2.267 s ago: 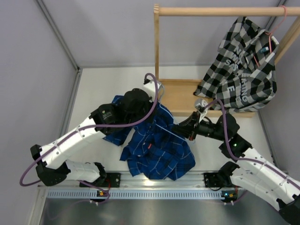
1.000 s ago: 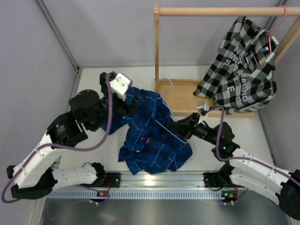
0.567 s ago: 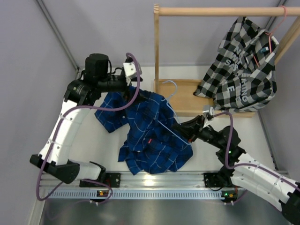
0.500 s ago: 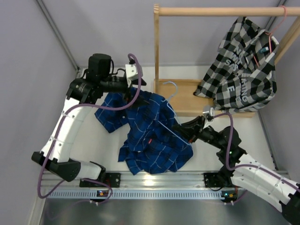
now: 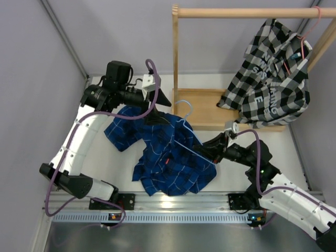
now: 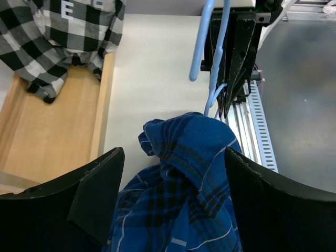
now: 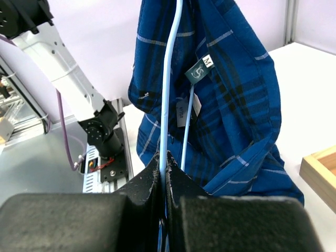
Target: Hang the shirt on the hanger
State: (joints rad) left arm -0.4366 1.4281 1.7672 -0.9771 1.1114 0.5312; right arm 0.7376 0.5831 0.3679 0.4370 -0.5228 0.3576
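The royal-blue checked shirt (image 5: 165,155) lies bunched on the table and is draped over the light-blue hanger (image 5: 184,111), whose hook sticks out at the back. My right gripper (image 5: 214,149) is shut on the hanger's wire (image 7: 167,84), and the shirt (image 7: 231,89) hangs from it with its label showing. My left gripper (image 5: 160,98) hovers above the shirt's back edge, open. Its fingers (image 6: 97,191) stand wide on either side of a raised fold of shirt (image 6: 186,168) without touching it. The hanger (image 6: 211,37) and the right gripper show beyond that fold.
A wooden clothes rack (image 5: 247,11) with a wooden base tray (image 5: 205,107) stands at the back right. On it a black-and-white checked shirt (image 5: 270,73) hangs from a pink hanger (image 5: 310,26). Grey walls close in the left and back. A metal rail (image 5: 157,216) runs along the near edge.
My left arm has risen and swung to the back, bringing its gripper over the shirt's back edge, with the jaws opened wide from shut. The right gripper and hanger have shifted a little toward the front.
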